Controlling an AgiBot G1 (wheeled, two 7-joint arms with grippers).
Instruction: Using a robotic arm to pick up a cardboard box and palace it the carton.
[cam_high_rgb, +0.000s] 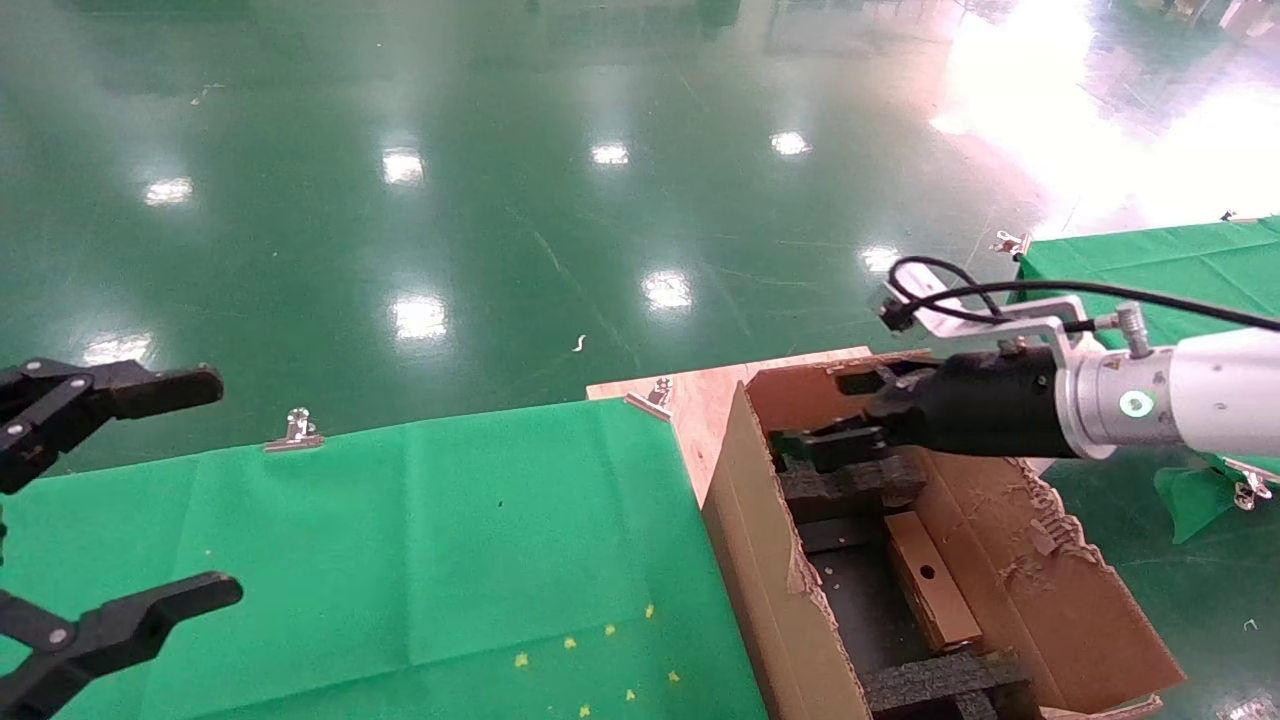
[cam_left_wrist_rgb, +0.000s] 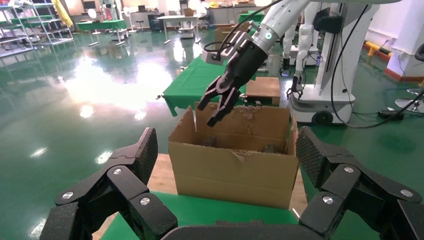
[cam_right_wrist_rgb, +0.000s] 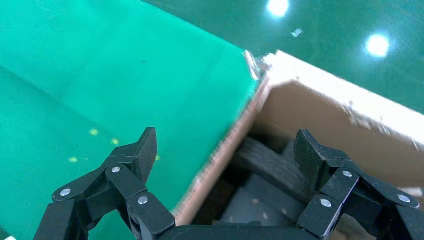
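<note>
1. The cardboard box (cam_high_rgb: 930, 580) is a small, flat, brown rectangle with a small round hole in the face turned up toward my head camera; it lies inside the carton (cam_high_rgb: 1060, 610), low down between the black foam inserts (cam_high_rgb: 850, 485) and close to the carton's right wall.
2. The carton is large, brown and corrugated, with tall flaps whose edges are torn and ragged. It stands on a pale wooden board (cam_high_rgb: 700, 395) just beside the green cloth (cam_high_rgb: 420, 540) of my table.
3. My right gripper (cam_high_rgb: 800, 410), on the white-and-silver arm with the glowing teal ring (cam_high_rgb: 1136, 403), hangs over the far end of the carton. Its fingers are spread apart with nothing between them, and the box lies well apart from them.
4. My left gripper (cam_high_rgb: 130, 490) is parked at the left edge of the table, above the green cloth, fingers spread wide and holding nothing.
5. I can read no writing, label or brand on the box or the carton in any view.
6. Metal clips (cam_high_rgb: 295, 432) pin the cloth at its far edge, and small yellow specks (cam_high_rgb: 610, 630) dot it.
</note>
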